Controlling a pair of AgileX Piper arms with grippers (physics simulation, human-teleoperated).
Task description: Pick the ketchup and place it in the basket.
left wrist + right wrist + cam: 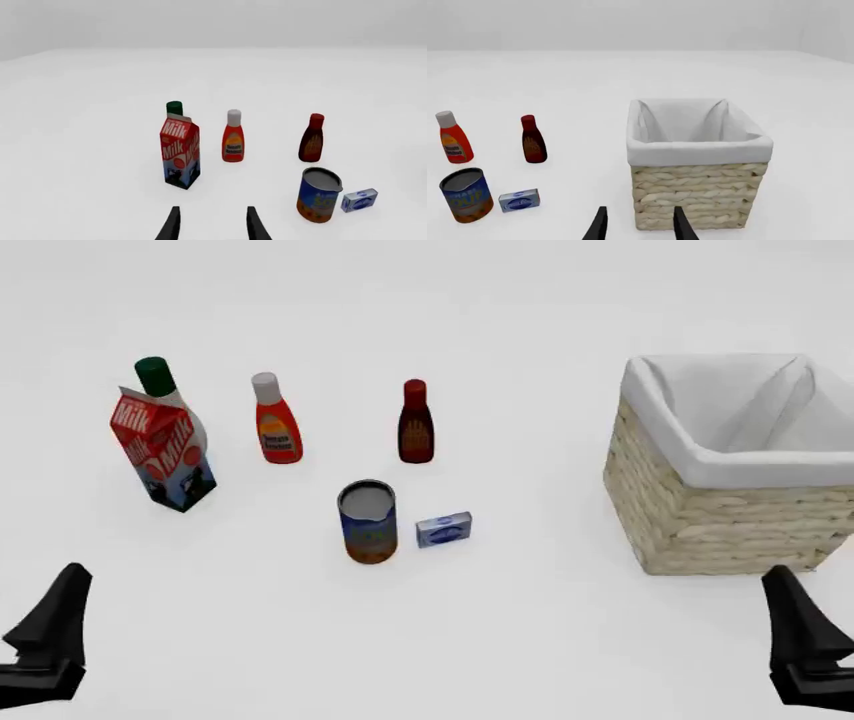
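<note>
Approach not yet begun: left gripper (212,225) and right gripper (639,222) are hanging near the table's front edge, jaws spread, empty, while the ketchup (276,419) is standing upright between milk carton (163,447) and maroon bottle (415,423), well apart from the basket (727,510); the next move calls for a left-arm reach.

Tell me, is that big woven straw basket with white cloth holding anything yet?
Empty: the woven straw basket shows only bare white lining inside.

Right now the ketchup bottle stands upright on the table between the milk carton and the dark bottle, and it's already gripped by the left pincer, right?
Not gripped. The front view shows the ketchup bottle upright between the milk carton and the dark bottle, but the left pincer hangs open, well short of it.
</note>
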